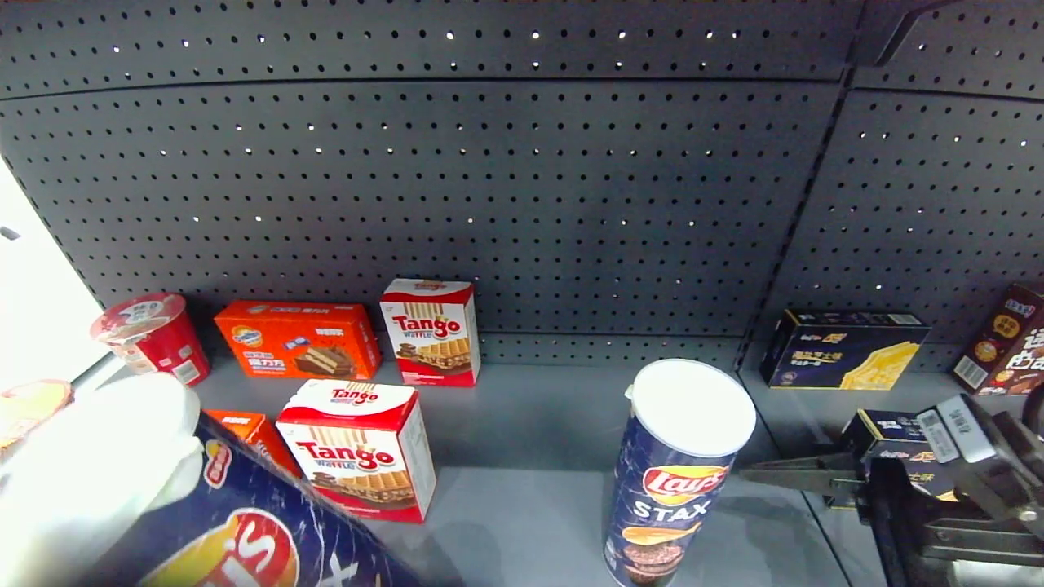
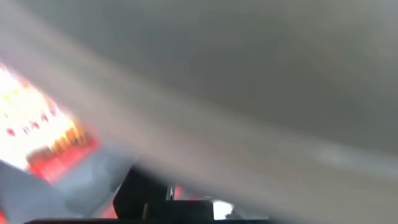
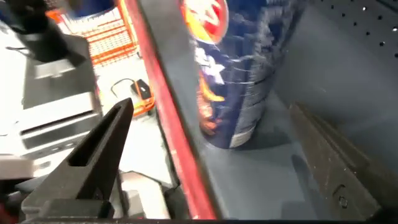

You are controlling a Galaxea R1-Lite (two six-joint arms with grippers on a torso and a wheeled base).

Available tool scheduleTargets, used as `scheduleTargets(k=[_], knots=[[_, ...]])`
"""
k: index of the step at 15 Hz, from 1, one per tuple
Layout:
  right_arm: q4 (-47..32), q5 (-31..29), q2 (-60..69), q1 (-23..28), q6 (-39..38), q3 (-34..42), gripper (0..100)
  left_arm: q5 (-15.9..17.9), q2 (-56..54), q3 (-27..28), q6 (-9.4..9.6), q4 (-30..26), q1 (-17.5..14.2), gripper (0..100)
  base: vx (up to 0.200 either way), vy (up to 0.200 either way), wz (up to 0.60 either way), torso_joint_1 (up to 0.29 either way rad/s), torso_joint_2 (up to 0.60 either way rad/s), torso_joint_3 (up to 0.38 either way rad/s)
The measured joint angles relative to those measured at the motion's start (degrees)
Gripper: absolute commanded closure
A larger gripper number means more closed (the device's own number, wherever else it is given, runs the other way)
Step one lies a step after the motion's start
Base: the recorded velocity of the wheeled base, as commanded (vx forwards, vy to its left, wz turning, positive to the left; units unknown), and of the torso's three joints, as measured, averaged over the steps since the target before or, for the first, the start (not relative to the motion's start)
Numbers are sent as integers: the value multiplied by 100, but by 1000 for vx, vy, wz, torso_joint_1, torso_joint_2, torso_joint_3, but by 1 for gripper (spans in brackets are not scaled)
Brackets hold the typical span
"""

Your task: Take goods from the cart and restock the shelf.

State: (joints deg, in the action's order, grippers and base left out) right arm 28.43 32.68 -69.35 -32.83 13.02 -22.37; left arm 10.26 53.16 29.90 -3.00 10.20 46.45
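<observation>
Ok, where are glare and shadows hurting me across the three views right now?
Head view: blown-out white at the far left beside the red cup; pegboard seams bow, light pricks through its holes. Left wrist view: a washed-out glare patch on red packaging. Right wrist view: dark shadow on the shelf floor under the upright chip can.

Tilted chips can (image 1: pixel 245 530), base off-frame.
</observation>
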Motion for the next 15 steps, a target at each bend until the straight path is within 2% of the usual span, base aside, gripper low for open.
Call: scheduleTargets(k=[3, 5, 7, 10, 12, 13, 15], knots=[[-1409, -189, 822, -51, -41, -631, 0, 16, 369, 411, 207, -17, 44, 100, 0, 0, 0, 0, 0, 0], [-2214, -395, 1381, -52, -389, -1059, 0, 38, 625, 603, 340, -17, 73, 100, 0, 0, 0, 0, 0, 0], [-2386, -483, 1798, -60, -870, -1300, 0, 60, 872, 813, 417, -20, 82, 100, 0, 0, 0, 0, 0, 0], [-2383, -491, 2059, -63, -1009, -1497, 0, 82, 1302, 1146, 505, 0, 137, 100, 0, 0, 0, 0, 0, 0], [-2381, -491, 2137, -52, -1026, -1506, 0, 278, 1671, 1399, 546, 30, 123, 100, 0, 0, 0, 0, 0, 0], [-2381, -494, 2183, -49, -1106, -1501, 0, 446, 1886, 1521, 677, 46, 63, 100, 0, 0, 0, 0, 0, 0], [-2187, -494, 2247, -46, -1304, -1499, 0, 933, 2255, 1692, 1158, 72, -221, 100, 0, 0, 0, 0, 0, 0]])
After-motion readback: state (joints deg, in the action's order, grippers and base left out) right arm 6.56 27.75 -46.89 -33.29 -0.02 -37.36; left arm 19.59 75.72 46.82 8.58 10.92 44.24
